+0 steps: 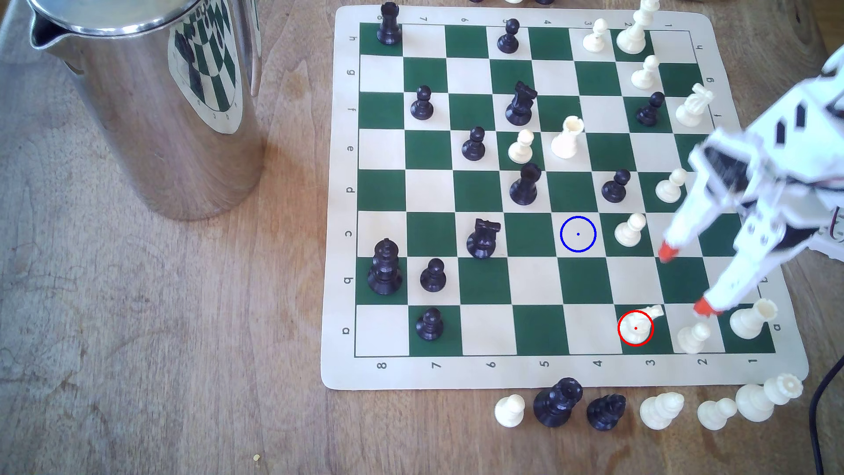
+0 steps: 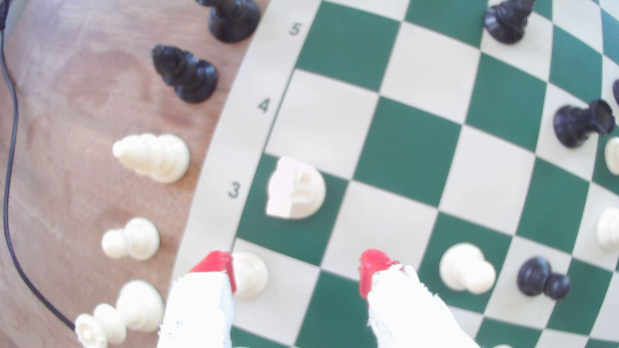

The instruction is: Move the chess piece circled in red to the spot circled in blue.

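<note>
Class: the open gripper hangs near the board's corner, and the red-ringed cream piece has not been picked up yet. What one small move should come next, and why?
Probably a short shift of the gripper toward the red-ringed piece, then down. Its red fingertips are spread wide and hold nothing, and the piece stands just off the gap between them. A cream pawn stands right beside one fingertip, so the move should avoid it.

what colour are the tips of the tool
Red, on white fingers. The tool hangs open; the wrist view shows the tips best.

A worn wooden desk [image 1: 137, 319] carries a green-and-cream chess mat [image 1: 338, 379], a shiny steel jug [image 1: 150, 105] and loose chessmen [image 1: 557, 404].
</note>
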You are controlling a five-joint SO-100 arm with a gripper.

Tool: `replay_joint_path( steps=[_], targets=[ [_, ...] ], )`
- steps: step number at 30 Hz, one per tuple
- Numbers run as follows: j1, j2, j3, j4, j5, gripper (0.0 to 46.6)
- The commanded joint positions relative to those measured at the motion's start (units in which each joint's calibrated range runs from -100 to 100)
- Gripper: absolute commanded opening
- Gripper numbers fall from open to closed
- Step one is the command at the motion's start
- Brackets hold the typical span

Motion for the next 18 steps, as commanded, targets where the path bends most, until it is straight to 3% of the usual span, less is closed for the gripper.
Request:
replay_joint_path(
  steps=[1, 8, 18],
  targets=[
    [-1.7, 5.2, -4.3, -1.6, -0.9, 18.9],
    [-2.0, 15.2, -9.3, -5.4, -2.9, 17.5],
    [-1.7, 18.8, -13.6, -6.1, -4.2, 17.5]
  ],
)
